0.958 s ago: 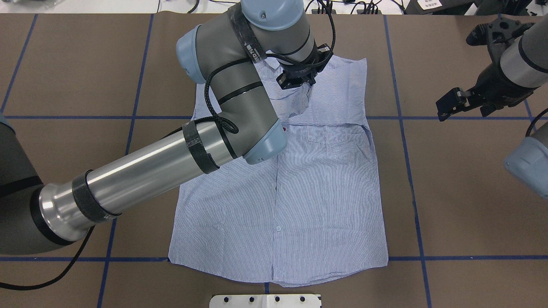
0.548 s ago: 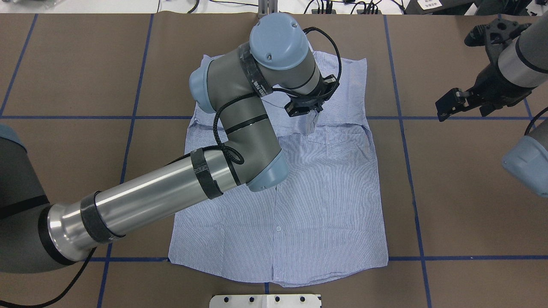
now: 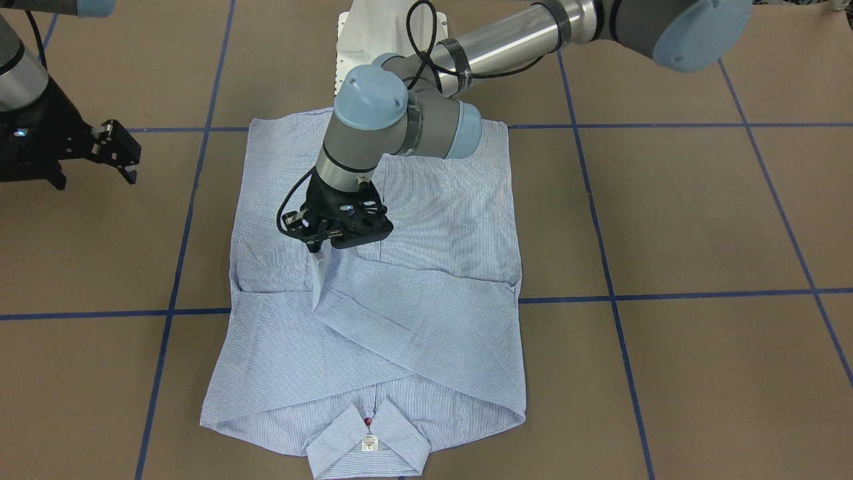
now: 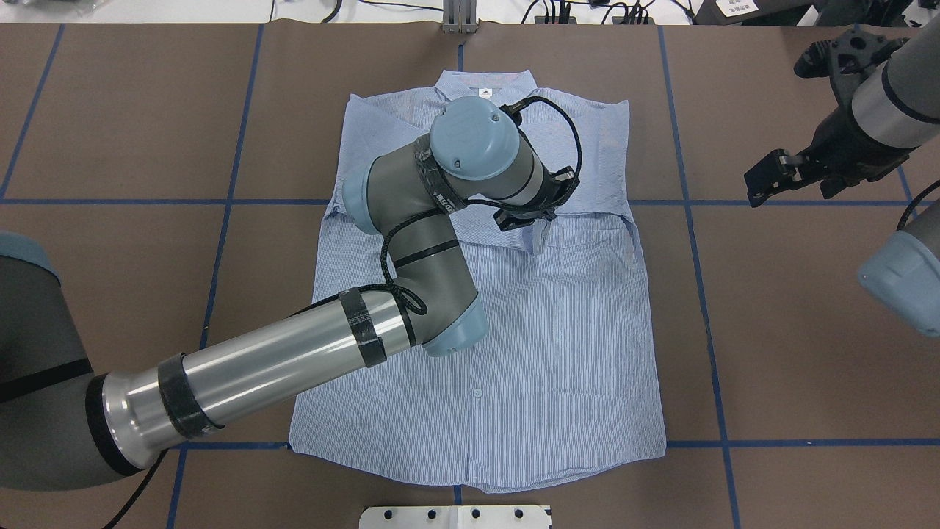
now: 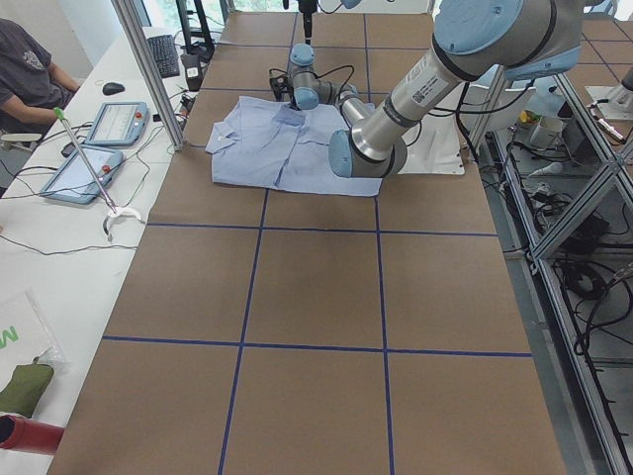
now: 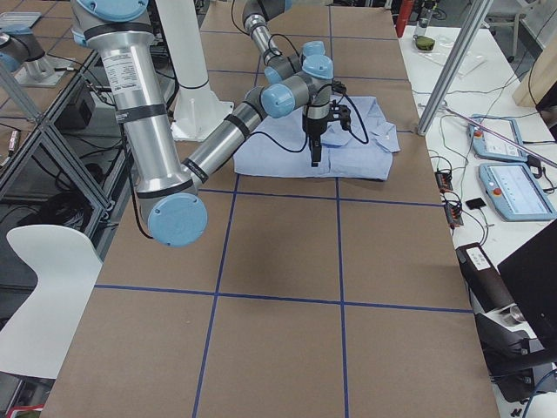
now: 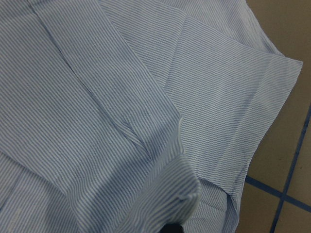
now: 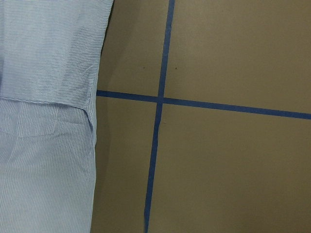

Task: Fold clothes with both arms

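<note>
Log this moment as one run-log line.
phase: sleeve fold | left gripper: shut on sleeve, above shirt chest | right gripper: open, off the shirt, over bare table

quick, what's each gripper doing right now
left gripper: closed, pinching a fold of the shirt
right gripper: open, empty, off to the side of the shirt

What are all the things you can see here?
light blue-and-white striped button-up shirt: one, blue-white, flat mid-table
brown table: one, brown, under everything
blue tape lines: several, blue, grid on table
white pedestal base: one, white, robot's table edge
light-blue tablets: two, light blue, side desk
seated person: one, dark grey top, by side desk
left gripper: one, black, shut on shirt fabric
right gripper: one, black, open, beside shirt
</note>
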Controlling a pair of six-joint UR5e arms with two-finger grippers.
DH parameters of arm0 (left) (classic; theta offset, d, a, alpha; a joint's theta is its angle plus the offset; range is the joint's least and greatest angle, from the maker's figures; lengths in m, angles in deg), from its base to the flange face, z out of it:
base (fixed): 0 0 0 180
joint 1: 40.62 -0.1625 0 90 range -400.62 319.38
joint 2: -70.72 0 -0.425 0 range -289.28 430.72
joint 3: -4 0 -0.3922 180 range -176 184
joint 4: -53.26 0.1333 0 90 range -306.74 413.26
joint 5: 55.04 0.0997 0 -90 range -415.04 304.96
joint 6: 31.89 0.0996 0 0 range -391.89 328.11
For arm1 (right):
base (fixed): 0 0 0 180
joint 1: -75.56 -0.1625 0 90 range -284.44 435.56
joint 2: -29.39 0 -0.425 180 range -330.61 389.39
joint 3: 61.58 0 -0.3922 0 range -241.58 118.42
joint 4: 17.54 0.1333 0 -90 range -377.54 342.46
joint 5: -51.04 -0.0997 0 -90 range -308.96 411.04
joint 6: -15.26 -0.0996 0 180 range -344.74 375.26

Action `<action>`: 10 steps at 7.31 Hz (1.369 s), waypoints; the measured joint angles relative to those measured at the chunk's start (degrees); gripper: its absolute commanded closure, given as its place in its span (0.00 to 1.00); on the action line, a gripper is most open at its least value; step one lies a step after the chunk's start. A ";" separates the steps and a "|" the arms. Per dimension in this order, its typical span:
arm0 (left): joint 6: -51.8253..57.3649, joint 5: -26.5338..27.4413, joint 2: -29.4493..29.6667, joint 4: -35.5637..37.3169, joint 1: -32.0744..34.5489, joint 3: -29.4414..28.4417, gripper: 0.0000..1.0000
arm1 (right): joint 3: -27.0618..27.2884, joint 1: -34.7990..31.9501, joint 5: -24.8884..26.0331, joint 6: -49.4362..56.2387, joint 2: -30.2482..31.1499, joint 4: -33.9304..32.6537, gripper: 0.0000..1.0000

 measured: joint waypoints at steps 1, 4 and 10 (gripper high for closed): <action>1.62 0.05 -0.41 -2.09 -0.17 0.25 0.00 | 0.00 0.00 -0.05 -0.08 -0.04 0.00 0.00; 6.38 -0.15 -9.26 -1.45 0.08 13.08 0.00 | -0.19 0.16 -1.03 -0.72 0.49 2.30 0.00; 18.32 -0.23 -27.23 17.85 3.33 43.70 0.00 | -2.81 16.09 3.51 -22.05 16.02 38.18 0.00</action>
